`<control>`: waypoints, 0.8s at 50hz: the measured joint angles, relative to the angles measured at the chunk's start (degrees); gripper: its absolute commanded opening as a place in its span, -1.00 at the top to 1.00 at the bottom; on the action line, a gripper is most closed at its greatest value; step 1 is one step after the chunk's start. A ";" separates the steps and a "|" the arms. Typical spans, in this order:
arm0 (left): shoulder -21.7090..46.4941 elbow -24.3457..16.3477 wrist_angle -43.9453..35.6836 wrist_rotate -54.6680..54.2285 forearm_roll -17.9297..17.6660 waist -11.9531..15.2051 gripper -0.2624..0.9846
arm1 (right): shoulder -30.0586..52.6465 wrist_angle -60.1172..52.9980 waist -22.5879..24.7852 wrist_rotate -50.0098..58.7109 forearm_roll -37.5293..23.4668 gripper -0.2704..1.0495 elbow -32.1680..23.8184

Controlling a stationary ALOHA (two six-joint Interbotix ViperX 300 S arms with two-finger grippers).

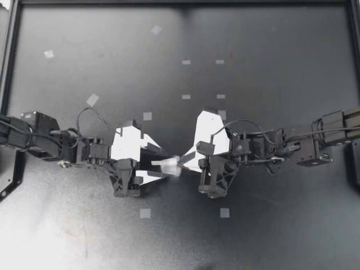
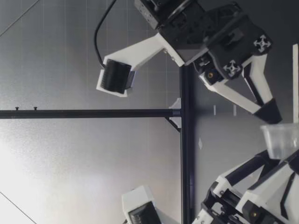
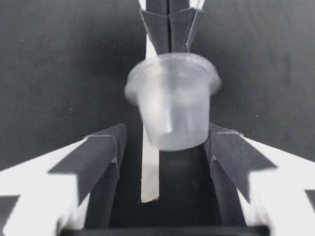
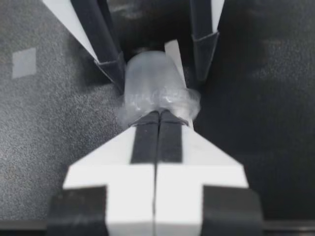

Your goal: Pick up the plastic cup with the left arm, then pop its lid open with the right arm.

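My R gripper [image 1: 183, 162], fingers pressed together, pinches the clear cup [image 1: 167, 165] by its rim. Cup's base sits btwn the spread fingers of my L gripper [image 1: 160, 163], long axis in line w/ both grippers.

One clear cup [image 1: 164, 166], two tools: left tool [image 1: 163, 163], right tool [image 1: 181, 162]

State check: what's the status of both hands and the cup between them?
Small translucent plastic cup: looks empty, gripped at its rim, base end toward the left hand.
Left hand: open, fingers either side of the cup's base, gap showing at one of them.
Right hand: shut, fingertips pressed together on the cup's rim.
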 measured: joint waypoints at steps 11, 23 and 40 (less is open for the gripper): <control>0.00 -0.26 0.00 0.00 0.00 0.00 -0.31 | 0.00 0.70 0.00 0.09 0.00 0.74 0.00; 0.00 -0.53 1.14 -0.18 0.00 0.00 -0.29 | 0.00 0.79 0.00 0.09 0.09 0.74 -0.09; -0.88 -0.88 5.62 -0.09 0.00 0.09 -0.02 | 0.00 0.79 0.00 0.09 0.09 0.74 0.00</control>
